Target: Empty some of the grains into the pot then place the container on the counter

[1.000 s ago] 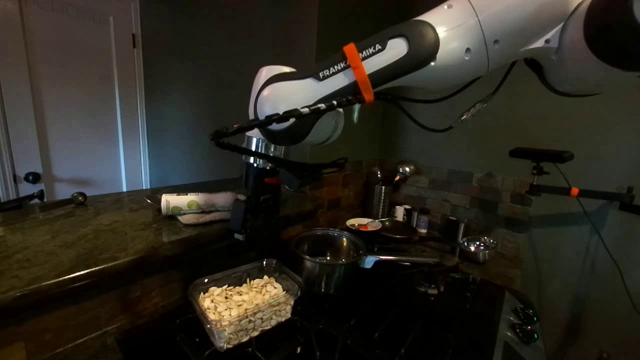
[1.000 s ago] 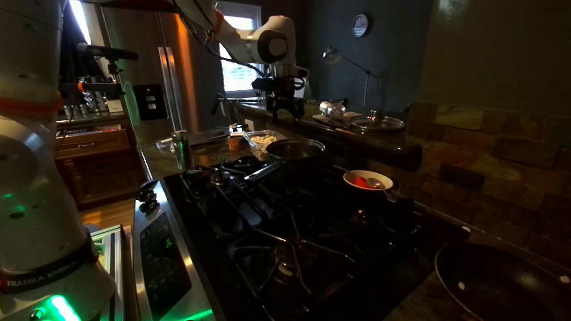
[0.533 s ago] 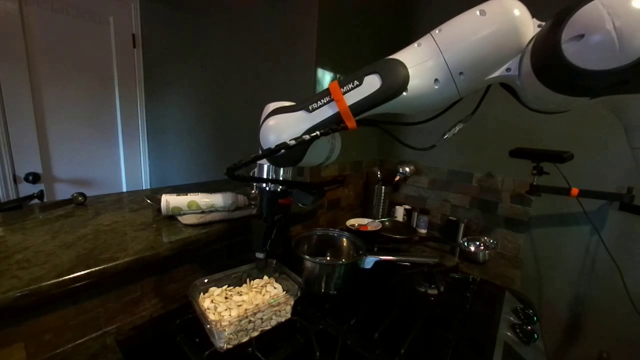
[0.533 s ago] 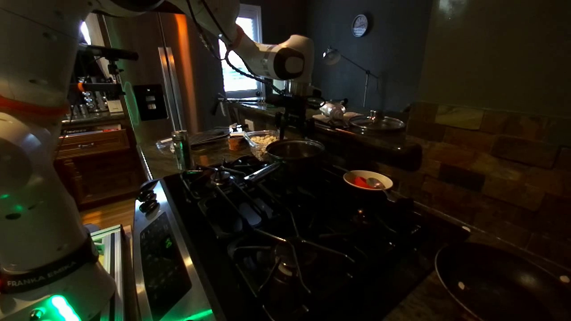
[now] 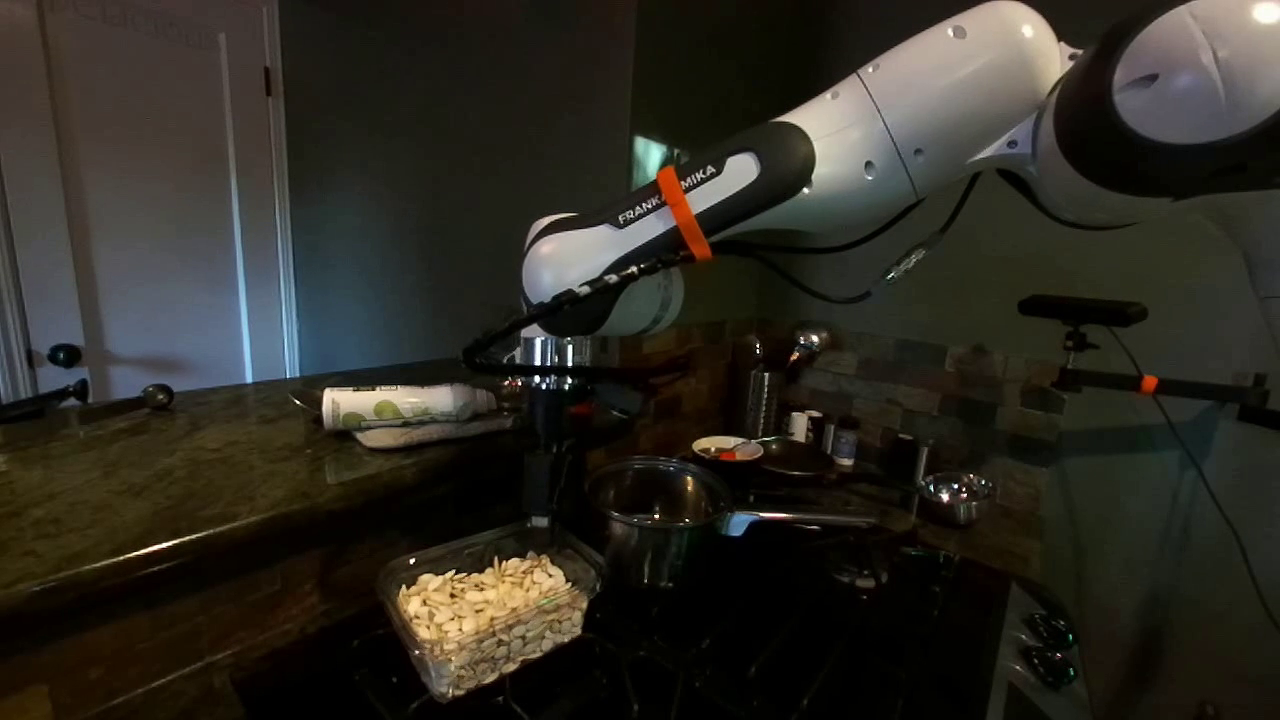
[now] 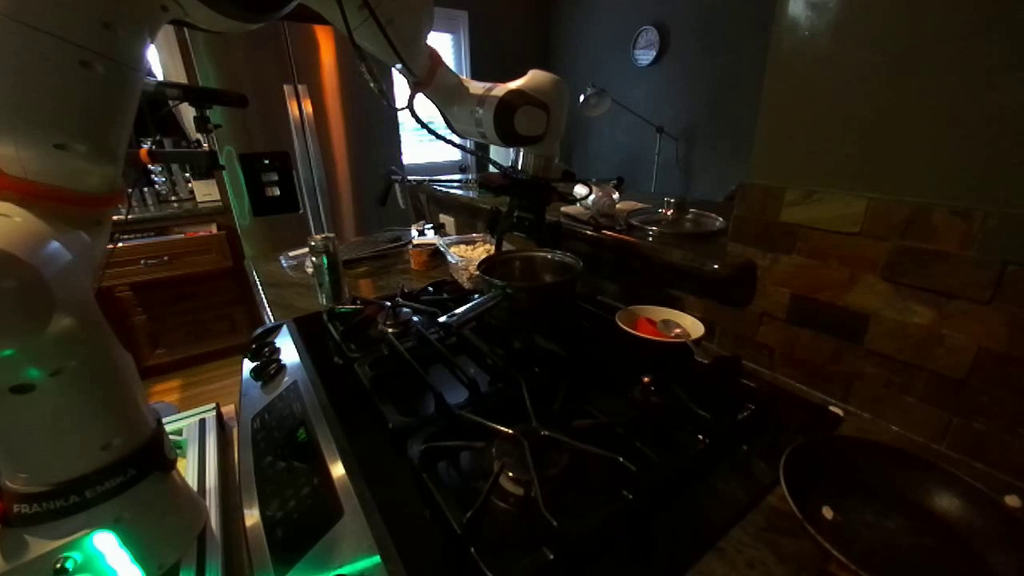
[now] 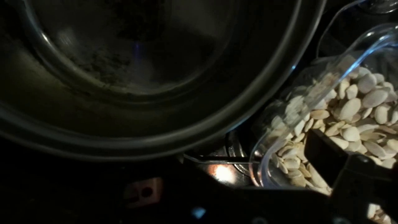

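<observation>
As we ran L to R thru an exterior view, we found the counter (image 5: 150,490) unchanged vs. a sec ago, w/ a printed roll (image 5: 408,406) lying at its far end; the set-down up there, i.e. the last step, wasn't begun. Next came the container (image 5: 425,660), upright, not budged, its grains (image 5: 485,595) heaped & undisturbed. Then the gripper (image 5: 553,515), the one real change: a sec ago it hung higher & further left, by the counter's edge; now it was down at the container's far rim, w/ just a slight shift in the last half sec. We took its fingers (image 7: 325,158) as spread: in the wrist view the visible one stood over the grains, on the inner side of the container's wall, w/ nothing pressed to it; its mate we couldn't make out. Whether it touched any grains, we couldn't tell. On the right, just beside the container, the pot (image 5: 660,555) hadn't moved, & no grains showed in the part of its inside we could see. For the task, we judged this approx. the end of the approach: grasp not made, pour not started. Next, prob., we'd need to go lower & pinch the wall w/o shoving the container into the pot.
</observation>
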